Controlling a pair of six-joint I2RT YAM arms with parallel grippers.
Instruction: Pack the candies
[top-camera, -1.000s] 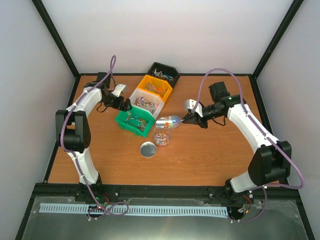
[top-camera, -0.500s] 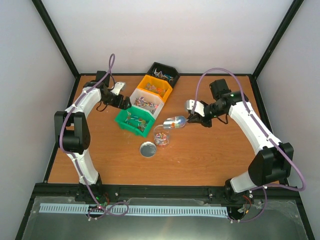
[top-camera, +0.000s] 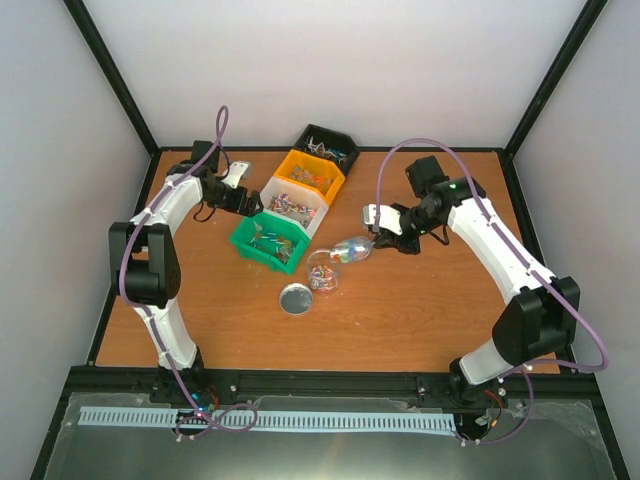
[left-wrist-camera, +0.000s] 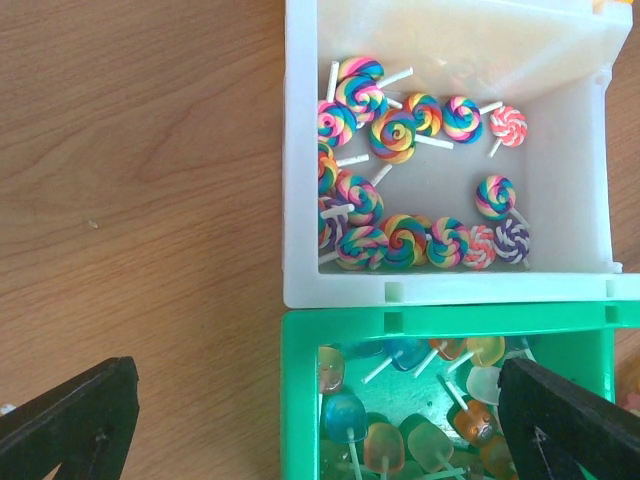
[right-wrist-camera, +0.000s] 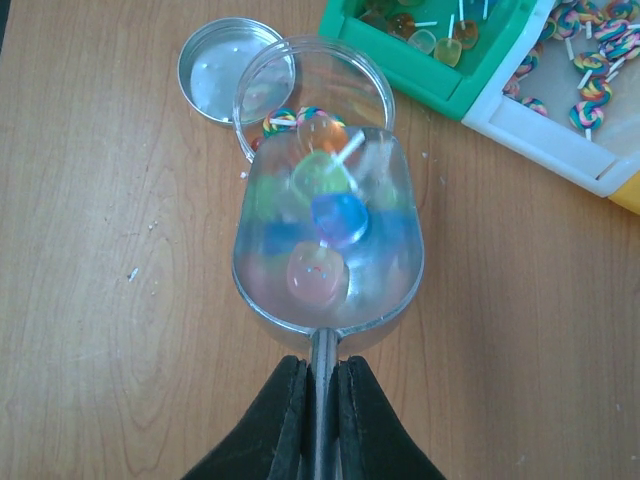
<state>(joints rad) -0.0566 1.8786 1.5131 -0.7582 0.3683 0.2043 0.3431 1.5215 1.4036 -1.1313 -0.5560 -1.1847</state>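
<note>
My right gripper (right-wrist-camera: 320, 390) is shut on the handle of a metal scoop (right-wrist-camera: 328, 230), also seen in the top view (top-camera: 352, 248). The scoop holds several translucent lollipop candies (right-wrist-camera: 338, 217) and tilts down over the rim of the open clear jar (right-wrist-camera: 315, 95). A few candies lie inside the jar (top-camera: 323, 275). My left gripper (left-wrist-camera: 320, 420) is open and empty, hovering over the green bin (left-wrist-camera: 300, 400) of translucent candies (left-wrist-camera: 370, 420), beside the white bin (left-wrist-camera: 300, 200) of swirl lollipops (left-wrist-camera: 400, 130).
The jar's round silver lid (top-camera: 295, 298) lies on the table just left of the jar, and shows in the right wrist view (right-wrist-camera: 228, 68). Green (top-camera: 268, 241), white (top-camera: 293, 205), orange (top-camera: 311, 175) and black (top-camera: 327, 147) bins stand in a diagonal row.
My right gripper has kept the scoop by the jar and tipped its mouth toward it. The left arm has hardly moved.
</note>
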